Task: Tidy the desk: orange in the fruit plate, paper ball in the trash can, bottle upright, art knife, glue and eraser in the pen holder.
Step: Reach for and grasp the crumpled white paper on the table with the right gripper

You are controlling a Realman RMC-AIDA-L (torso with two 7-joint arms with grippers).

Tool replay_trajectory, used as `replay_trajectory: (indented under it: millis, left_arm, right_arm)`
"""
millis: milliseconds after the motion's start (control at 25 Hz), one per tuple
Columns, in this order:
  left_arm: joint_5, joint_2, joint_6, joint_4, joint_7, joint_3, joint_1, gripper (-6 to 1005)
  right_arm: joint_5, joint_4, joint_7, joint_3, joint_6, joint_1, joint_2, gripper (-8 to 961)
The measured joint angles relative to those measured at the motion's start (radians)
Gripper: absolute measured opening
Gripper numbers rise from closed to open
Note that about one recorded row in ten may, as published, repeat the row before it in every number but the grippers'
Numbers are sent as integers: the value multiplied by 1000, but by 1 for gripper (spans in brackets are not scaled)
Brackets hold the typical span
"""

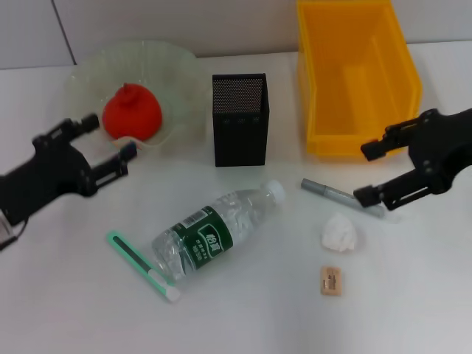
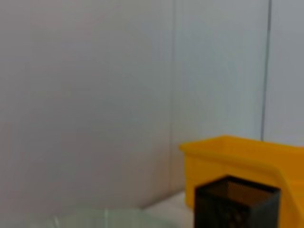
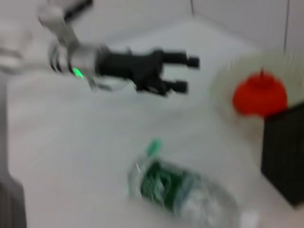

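Nearest me, at about five o'clock on the desk, the eraser (image 1: 331, 281) lies flat, a tiny tan block with dark print, apart from everything. Just beyond it sits the paper ball (image 1: 340, 233), a crumpled white wad. At seven o'clock a green-and-white stick (image 1: 142, 266), which I take for the art knife, lies slantwise, its far side touching the bottle (image 1: 217, 232). The bottle lies on its side at the centre, clear with a dark green label, white cap pointing toward one o'clock; it needs standing up.

My right gripper (image 1: 371, 173) hovers at three o'clock with fingers apart and nothing between them, just beside a grey pen-like tube (image 1: 341, 197), likely the glue, and near the paper ball, so I judge it is placed to pick one of those. My left gripper (image 1: 110, 140) hangs at nine o'clock, fingers spread and empty, just short of the fruit plate (image 1: 175, 66).

Farther off, the black mesh pen holder (image 1: 240, 118) stands upright at twelve o'clock. The orange (image 1: 131, 112) already rests in the pale-green plate at eleven o'clock, red-orange and dimpled. The yellow trash can (image 1: 354, 74) waits at one o'clock, close to my right side for the paper.
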Motion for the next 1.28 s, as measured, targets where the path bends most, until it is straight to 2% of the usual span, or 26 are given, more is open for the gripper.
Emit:
replay_trajectory:
  millis: [280,600,920,1280]
  left_arm:
    - [1,15,59,-2,-30,63,28,815]
    - [72,23,119,0,-40,67,38,815]
    - [120,18,121,0,-39,66,37,815]
    - [133,13,116,-1,-35,67,33,814]
  right_arm:
    - [-256,-91,249,-231,-37,133,10,827]
    - [-356,-71,545,-433,24,139,22,827]
    - [-391,40,641,-535,165,122,24,826]
    - [-398,163,647,-559,278,133,22,818]
